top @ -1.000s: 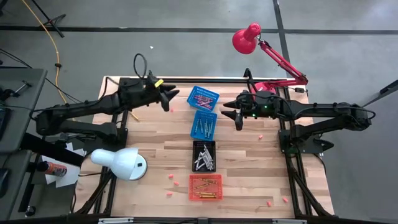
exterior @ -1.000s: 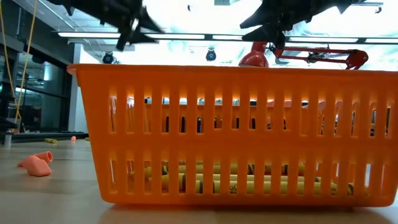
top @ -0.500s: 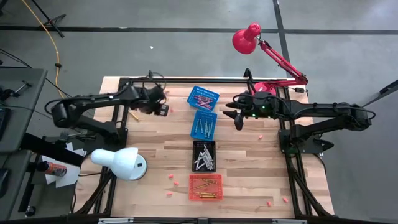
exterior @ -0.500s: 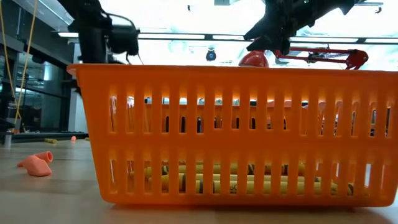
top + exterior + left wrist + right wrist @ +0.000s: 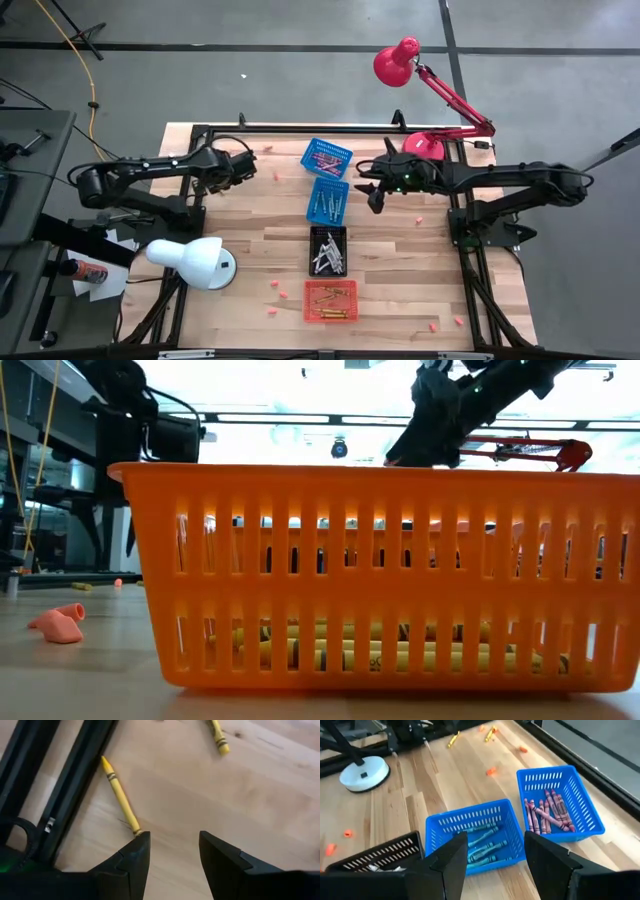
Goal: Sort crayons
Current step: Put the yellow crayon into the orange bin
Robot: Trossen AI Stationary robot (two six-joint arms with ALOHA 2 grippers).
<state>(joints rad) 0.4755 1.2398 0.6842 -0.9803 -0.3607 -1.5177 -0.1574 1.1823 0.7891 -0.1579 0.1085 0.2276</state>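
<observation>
Lying just ahead of open left gripper (image 5: 170,852), yellow crayon (image 5: 120,795), untouched

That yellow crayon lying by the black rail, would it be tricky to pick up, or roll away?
The thin yellow paper-wrapped crayon looks round and lies flat on the smooth wooden table, so a nudge would probably roll it. It seems stiff and light, though likely to snap if squeezed hard. The left gripper, jaws open, sits just beside it.
</observation>
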